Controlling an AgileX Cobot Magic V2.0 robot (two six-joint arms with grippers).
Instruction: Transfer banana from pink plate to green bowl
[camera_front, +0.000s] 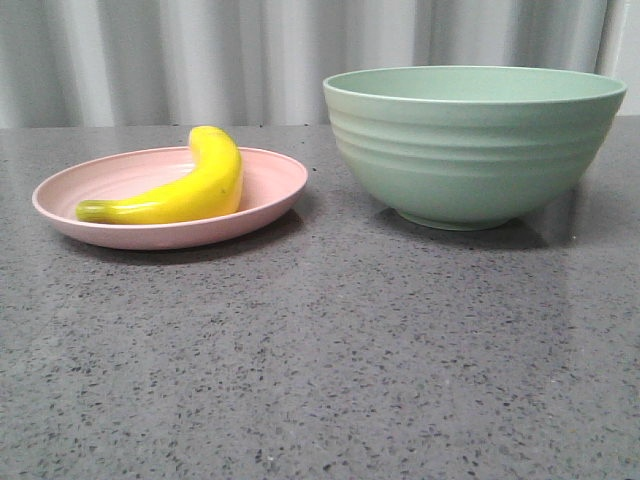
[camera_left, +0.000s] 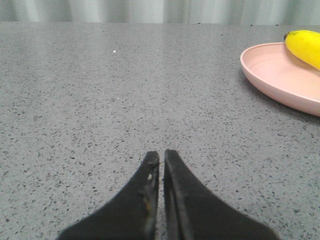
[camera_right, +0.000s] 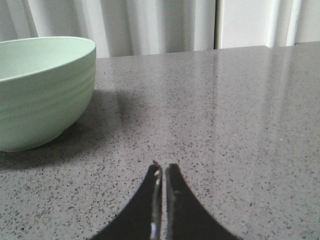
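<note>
While low over the table (camera_left: 100, 100), both claws (camera_left: 161, 155) (camera_right: 163, 167) pinched closed, empty.

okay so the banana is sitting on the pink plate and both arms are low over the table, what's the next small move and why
Probably open the left gripper and start it toward the small glossy yellow banana. Its fingertips are nearly touching with nothing between them, the shallow pale-pink plate with the banana shows in its wrist view, and the right gripper sits by the deep mint-green ridged bowl instead.

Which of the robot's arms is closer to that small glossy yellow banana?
Left. The left fingers have the banana and pale pink plate in their camera; the right fingers see only the mint-green bowl.
</note>
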